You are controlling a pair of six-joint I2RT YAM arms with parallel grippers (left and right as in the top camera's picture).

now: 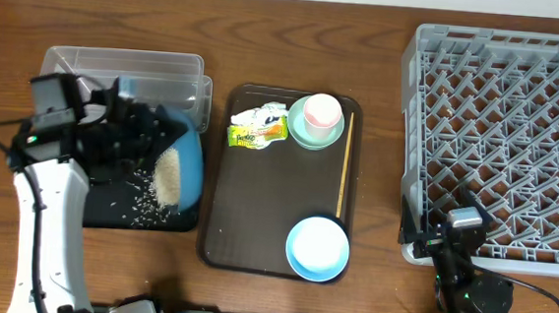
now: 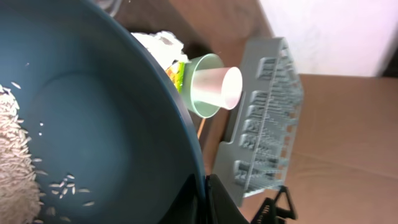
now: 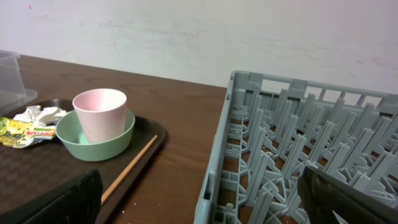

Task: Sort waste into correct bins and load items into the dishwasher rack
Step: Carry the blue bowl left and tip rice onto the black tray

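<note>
We see the blue plate (image 1: 190, 162) tilted over the black tray (image 1: 108, 214), its rim pinched in the closed left gripper (image 2: 206, 198). A heap of rice (image 1: 167, 178) lies on the plate's lower side, and loose grains (image 1: 140, 202) are scattered on the black tray beneath. The clear tub (image 1: 128, 67) sits just behind that tray.

On the brown serving tray (image 1: 256, 214) we count one wrapper (image 1: 259, 128), one mint bowl (image 1: 311, 135) with one pink cup (image 1: 322, 111) standing in it, one light blue bowl (image 1: 317, 248) and one wooden stick (image 1: 345, 166).

The right gripper (image 1: 450, 220), jaws spread wide and holding nothing, sits at the near left corner of the single grey rack (image 1: 507, 143).
</note>
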